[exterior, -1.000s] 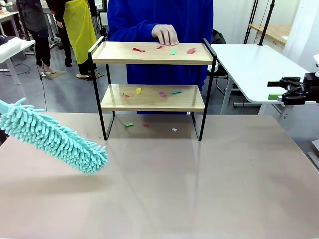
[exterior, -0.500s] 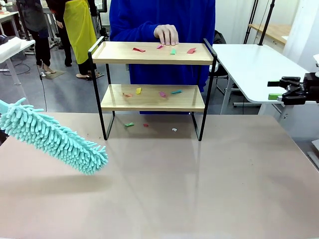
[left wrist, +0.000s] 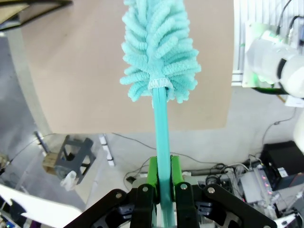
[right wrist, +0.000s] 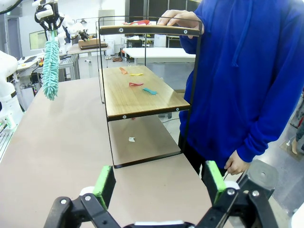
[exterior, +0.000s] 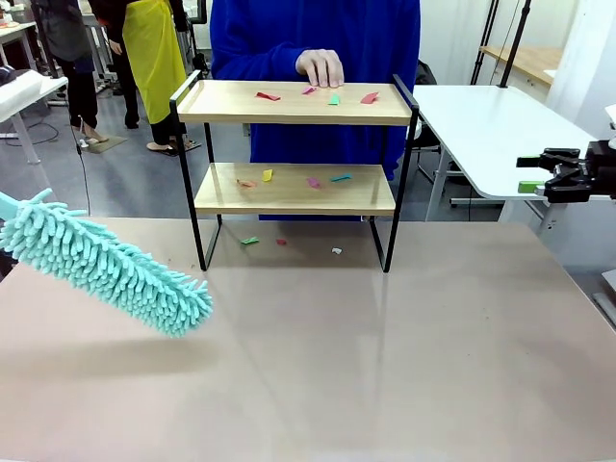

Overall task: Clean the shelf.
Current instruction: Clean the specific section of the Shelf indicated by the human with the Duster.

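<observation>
The shelf stands at the far side of the beige table, two wooden boards in a black frame; it also appears in the right wrist view. Coloured paper scraps lie on its top board, on its lower board and on the table beneath it. A person's hand rests on the top board's far edge. My left gripper is shut on the handle of a teal fluffy duster, which hangs tilted over the table's left side, apart from the shelf. My right gripper is open and holds nothing, off the table's right edge.
A person in a blue hoodie stands right behind the shelf. A white table sits at the back right, under my right gripper. The near half of the beige tabletop is bare. Other people stand far left.
The duster's head has edged slightly to the right. The person in the blue hoodie has also shifted slightly to the right. Nothing else has visibly moved.
</observation>
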Motion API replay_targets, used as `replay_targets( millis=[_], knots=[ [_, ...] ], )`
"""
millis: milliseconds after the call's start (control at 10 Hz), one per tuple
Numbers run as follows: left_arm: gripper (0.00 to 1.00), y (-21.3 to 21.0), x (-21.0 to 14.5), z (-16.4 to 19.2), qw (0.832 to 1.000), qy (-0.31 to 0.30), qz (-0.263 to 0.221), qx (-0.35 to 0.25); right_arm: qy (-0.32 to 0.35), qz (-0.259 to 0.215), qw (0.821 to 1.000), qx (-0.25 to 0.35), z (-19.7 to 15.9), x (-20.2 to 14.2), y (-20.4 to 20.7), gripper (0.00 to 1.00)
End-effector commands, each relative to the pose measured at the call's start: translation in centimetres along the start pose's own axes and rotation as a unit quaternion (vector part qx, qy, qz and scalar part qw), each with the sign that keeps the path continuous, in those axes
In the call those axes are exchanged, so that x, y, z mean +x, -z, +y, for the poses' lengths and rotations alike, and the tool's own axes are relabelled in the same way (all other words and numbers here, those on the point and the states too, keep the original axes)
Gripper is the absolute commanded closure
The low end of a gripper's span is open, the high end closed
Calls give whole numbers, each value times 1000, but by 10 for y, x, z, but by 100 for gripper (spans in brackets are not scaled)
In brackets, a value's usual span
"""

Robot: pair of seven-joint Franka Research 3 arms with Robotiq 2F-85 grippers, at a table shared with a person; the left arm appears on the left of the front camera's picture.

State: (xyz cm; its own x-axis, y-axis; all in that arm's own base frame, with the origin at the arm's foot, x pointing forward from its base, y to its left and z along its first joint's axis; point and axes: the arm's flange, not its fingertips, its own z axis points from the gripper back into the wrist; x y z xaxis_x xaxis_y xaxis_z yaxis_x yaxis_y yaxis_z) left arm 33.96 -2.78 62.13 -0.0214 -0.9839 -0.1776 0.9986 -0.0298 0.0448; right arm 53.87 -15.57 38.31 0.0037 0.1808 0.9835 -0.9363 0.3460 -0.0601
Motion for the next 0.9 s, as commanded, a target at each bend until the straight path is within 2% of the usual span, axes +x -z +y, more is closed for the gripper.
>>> replay_targets(
  millis=[0,100,300,400,600,800],
  knots=[
    [87,-31,17,-13,999,-8,-43,-4,-3,0,1000,2,1,3,1,0],
    [87,-52,35,-27,995,-9,-97,-31,-3,0,1000,2,1,3,1,0],
    [87,-98,75,-49,990,-30,-132,-38,-3,0,1000,2,1,3,1,0],
    [87,-120,88,-62,983,-51,-169,-51,-3,0,1000,2,1,3,1,0],
    [87,-168,126,-77,957,-119,-253,-79,-3,0,1000,2,1,3,1,0],
    [87,-191,171,-84,923,-233,-296,-76,-3,0,1000,2,1,3,1,0]
  ],
)
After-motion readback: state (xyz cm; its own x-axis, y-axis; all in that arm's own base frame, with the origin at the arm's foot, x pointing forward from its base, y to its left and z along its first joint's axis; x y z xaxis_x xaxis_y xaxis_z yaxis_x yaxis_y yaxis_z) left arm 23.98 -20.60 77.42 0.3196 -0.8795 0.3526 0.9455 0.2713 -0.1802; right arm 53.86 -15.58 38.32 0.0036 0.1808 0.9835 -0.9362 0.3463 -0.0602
